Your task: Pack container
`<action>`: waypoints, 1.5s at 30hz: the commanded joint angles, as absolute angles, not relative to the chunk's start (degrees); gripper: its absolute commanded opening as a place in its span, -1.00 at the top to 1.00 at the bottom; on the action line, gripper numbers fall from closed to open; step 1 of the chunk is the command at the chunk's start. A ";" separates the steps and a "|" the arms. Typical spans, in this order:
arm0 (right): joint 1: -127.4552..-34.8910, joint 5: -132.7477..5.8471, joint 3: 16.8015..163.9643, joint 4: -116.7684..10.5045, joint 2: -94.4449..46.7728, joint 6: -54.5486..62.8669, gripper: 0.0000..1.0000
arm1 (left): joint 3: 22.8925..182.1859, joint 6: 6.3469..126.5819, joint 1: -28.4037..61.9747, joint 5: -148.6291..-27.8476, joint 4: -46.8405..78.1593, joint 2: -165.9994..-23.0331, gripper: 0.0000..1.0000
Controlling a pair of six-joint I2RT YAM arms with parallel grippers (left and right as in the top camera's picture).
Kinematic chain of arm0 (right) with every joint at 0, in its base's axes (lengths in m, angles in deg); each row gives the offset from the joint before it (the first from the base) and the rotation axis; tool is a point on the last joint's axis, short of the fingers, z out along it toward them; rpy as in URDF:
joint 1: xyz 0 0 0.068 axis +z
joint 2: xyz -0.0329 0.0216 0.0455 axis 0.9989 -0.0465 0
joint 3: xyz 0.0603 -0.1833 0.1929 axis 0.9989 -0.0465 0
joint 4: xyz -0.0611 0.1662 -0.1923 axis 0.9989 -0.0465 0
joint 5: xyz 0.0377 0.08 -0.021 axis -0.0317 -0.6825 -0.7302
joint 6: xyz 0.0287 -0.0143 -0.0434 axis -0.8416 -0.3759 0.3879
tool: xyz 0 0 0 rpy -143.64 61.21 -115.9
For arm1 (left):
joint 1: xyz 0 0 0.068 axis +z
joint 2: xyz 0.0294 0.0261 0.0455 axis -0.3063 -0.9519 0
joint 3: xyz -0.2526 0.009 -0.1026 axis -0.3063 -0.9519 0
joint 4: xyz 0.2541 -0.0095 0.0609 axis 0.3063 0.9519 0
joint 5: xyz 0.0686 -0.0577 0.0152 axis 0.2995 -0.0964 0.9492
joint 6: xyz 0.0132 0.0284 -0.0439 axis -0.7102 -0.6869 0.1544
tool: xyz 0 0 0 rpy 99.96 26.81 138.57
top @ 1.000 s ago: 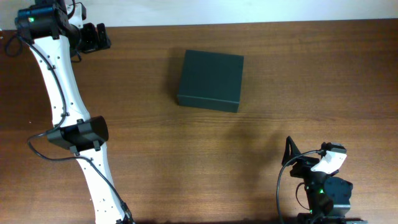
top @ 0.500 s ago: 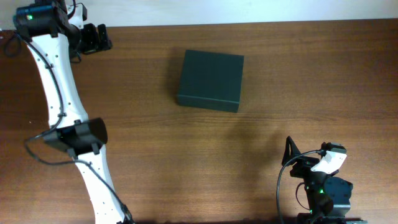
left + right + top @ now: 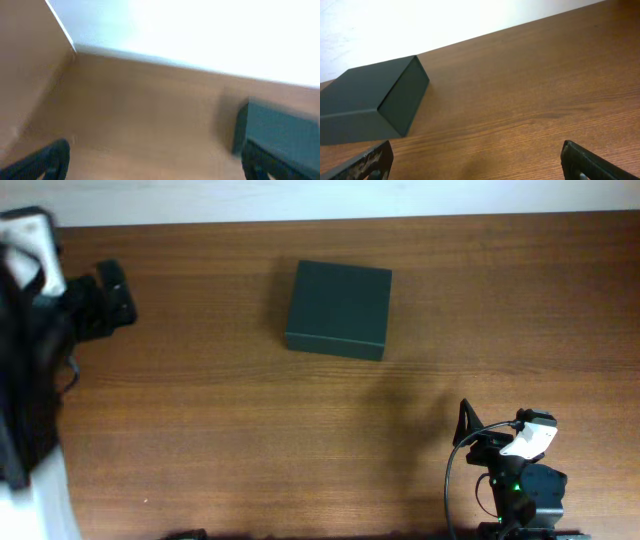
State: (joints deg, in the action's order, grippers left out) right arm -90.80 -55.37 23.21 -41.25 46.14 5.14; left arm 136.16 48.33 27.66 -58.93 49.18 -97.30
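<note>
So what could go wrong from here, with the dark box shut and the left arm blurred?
1. The left gripper, open, is blurred in both its views, so it is probably moving fast; it could knock the matte dark green-black rectangular box askew.
2. The box is shut, its top flush; fingers may slip and push it across the brown wooden table.
3. The right gripper, open, sits far off and cannot brace it.
</note>
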 commanded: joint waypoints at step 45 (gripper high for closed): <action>-91.17 -54.72 22.72 -41.06 46.75 5.19 -0.98 | 25.91 48.03 20.82 -55.85 -7.85 -23.14 -0.99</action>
State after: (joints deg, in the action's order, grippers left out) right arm -90.80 -55.37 23.12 -41.03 46.20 5.16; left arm 26.63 48.31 21.10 -55.85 -7.65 -24.08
